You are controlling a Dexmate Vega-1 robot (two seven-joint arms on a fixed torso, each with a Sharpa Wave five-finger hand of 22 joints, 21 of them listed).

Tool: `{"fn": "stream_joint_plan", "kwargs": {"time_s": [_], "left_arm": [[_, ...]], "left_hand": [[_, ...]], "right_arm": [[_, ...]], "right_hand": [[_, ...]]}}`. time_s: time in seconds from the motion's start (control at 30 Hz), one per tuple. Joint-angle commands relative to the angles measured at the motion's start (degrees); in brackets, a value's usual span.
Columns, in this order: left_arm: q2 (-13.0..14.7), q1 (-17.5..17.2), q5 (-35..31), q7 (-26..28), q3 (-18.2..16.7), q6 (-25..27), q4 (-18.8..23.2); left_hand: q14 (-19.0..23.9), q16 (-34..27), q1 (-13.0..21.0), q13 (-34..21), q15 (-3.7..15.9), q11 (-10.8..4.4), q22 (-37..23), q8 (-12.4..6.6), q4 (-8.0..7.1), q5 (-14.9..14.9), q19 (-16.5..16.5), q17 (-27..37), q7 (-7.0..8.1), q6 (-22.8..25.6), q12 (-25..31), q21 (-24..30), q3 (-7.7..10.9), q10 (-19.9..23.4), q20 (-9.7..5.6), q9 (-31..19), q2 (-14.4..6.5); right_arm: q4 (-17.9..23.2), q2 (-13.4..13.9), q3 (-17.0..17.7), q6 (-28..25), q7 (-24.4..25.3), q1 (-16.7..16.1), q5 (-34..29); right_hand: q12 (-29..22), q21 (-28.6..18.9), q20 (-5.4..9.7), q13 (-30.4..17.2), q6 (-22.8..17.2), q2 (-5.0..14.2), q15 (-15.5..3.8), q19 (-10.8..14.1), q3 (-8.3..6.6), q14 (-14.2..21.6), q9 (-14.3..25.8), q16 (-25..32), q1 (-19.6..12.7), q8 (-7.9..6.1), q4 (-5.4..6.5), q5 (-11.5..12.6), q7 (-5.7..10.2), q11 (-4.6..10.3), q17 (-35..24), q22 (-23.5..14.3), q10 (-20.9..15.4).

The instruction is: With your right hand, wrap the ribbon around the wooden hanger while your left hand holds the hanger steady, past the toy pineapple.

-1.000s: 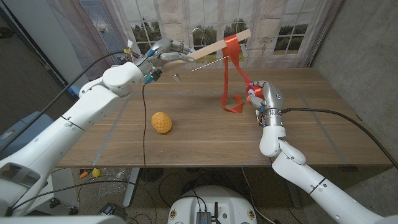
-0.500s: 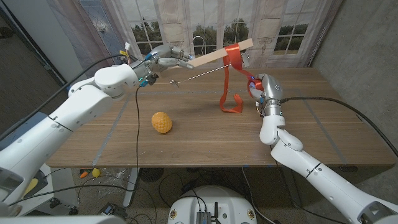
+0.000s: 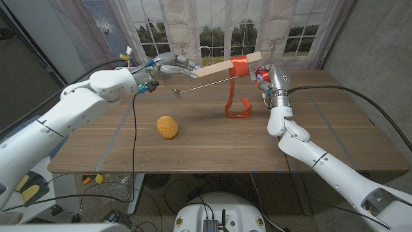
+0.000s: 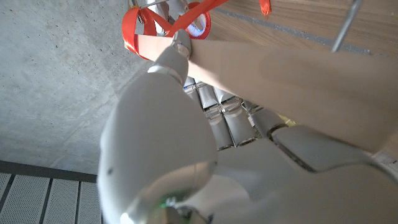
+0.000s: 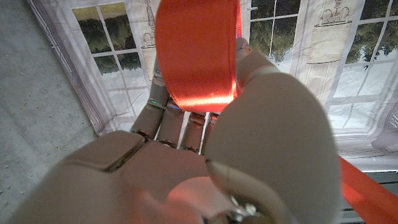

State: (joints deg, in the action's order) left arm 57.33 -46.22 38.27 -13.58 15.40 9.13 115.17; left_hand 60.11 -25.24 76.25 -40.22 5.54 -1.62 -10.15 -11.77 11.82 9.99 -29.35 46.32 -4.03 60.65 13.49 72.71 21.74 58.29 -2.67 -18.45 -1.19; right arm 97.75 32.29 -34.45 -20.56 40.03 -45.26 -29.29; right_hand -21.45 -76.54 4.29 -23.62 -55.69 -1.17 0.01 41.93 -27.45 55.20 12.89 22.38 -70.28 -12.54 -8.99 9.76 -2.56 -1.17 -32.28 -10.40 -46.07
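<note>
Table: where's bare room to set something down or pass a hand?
Free: the table's near strip in front of the toy pineapple, and the stretch between the pineapple and the ribbon's trailing loop. Crowded: the far side, where the left hand holds the hanger and the right hand grips ribbon.

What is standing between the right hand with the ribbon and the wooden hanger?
Nothing visible. The right hand holds the ribbon right beside the hanger, which the left hand holds up in the air. The toy pineapple lies on the table, well apart.
</note>
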Motion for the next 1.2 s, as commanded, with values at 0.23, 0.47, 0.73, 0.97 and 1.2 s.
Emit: {"fn": "stream_joint_plan", "kwargs": {"time_s": [0.23,0.47,0.73,0.97,1.2], "left_arm": [[4.9,1.5,-0.1,-5.7,1.3,2.1,-0.8],[6.0,2.4,-0.9,-7.4,2.4,3.4,-1.3],[6.6,4.1,-2.5,-7.9,4.1,6.4,-1.0],[6.8,5.0,-3.9,-6.5,4.9,8.9,-0.4],[6.0,6.6,-6.2,-5.0,6.6,11.4,-0.4]], "left_hand": [[5.3,0.1,4.3,-0.4,7.35,-0.03,-0.1,-0.28,-2.36,0.4,0.4,0.2,-0.78,1.1,0.0,0.5,2.69,0.5,-1.74,-0.4,-4.6],[5.3,0.2,4.3,-0.4,7.40,0.03,-0.1,-0.24,-2.35,0.4,0.5,0.1,-0.84,0.9,0.0,0.5,2.73,0.6,-1.72,-0.5,-4.6],[5.3,0.2,4.4,-0.3,7.39,-0.06,-0.1,-0.24,-2.31,0.4,0.6,0.3,-0.95,1.0,-0.2,0.6,2.75,0.6,-1.73,-0.5,-4.5],[5.4,0.3,4.4,-0.3,7.40,-0.13,-0.1,-0.28,-2.29,0.4,0.6,0.2,-0.93,1.0,-0.2,0.7,2.76,0.8,-1.78,-0.6,-4.5],[5.5,0.4,4.4,-0.2,7.42,-0.30,-0.1,-0.25,-2.26,0.4,0.7,0.2,-0.88,1.0,-0.3,0.9,2.76,0.9,-1.80,-0.6,-4.4]], "right_arm": [[0.4,2.2,-2.7,0.7,-5.8,6.9,-3.0],[1.1,2.4,-2.2,3.3,-6.0,8.4,-3.3],[1.6,2.3,-2.6,6.6,-5.4,10.6,-5.9],[2.3,2.4,-2.7,9.3,-5.6,11.3,-7.4],[3.4,2.4,-2.4,11.2,-5.4,11.0,-8.7]], "right_hand": [[0.0,-0.6,7.90,-0.2,-0.3,10.33,-12.64,-0.3,-1.01,8.7,0.1,0.2,-10.1,-0.14,0.56,0.2,0.05,-1.82,-0.1,0.0,-2.6],[0.2,-0.6,7.90,-0.2,-0.3,10.34,-12.64,-0.5,-1.05,8.6,0.1,0.1,-10.1,-0.09,0.55,0.3,0.10,-1.84,0.0,0.0,-2.5],[0.4,-0.7,7.91,-0.3,-0.2,10.39,-12.55,-0.6,-1.09,8.5,0.1,0.0,-10.0,-0.02,0.66,0.3,0.18,-1.82,0.0,0.0,-2.6],[0.5,-0.8,7.91,-0.4,-0.2,10.38,-12.61,-0.7,-1.12,8.6,0.1,0.0,-10.0,0.01,0.65,0.3,0.19,-1.77,0.0,0.0,-2.6],[0.6,-0.9,7.90,-0.5,-0.2,10.37,-12.60,-0.8,-1.14,8.6,0.1,0.0,-9.9,0.01,0.65,0.3,0.31,-1.72,0.0,0.0,-2.6]]}}
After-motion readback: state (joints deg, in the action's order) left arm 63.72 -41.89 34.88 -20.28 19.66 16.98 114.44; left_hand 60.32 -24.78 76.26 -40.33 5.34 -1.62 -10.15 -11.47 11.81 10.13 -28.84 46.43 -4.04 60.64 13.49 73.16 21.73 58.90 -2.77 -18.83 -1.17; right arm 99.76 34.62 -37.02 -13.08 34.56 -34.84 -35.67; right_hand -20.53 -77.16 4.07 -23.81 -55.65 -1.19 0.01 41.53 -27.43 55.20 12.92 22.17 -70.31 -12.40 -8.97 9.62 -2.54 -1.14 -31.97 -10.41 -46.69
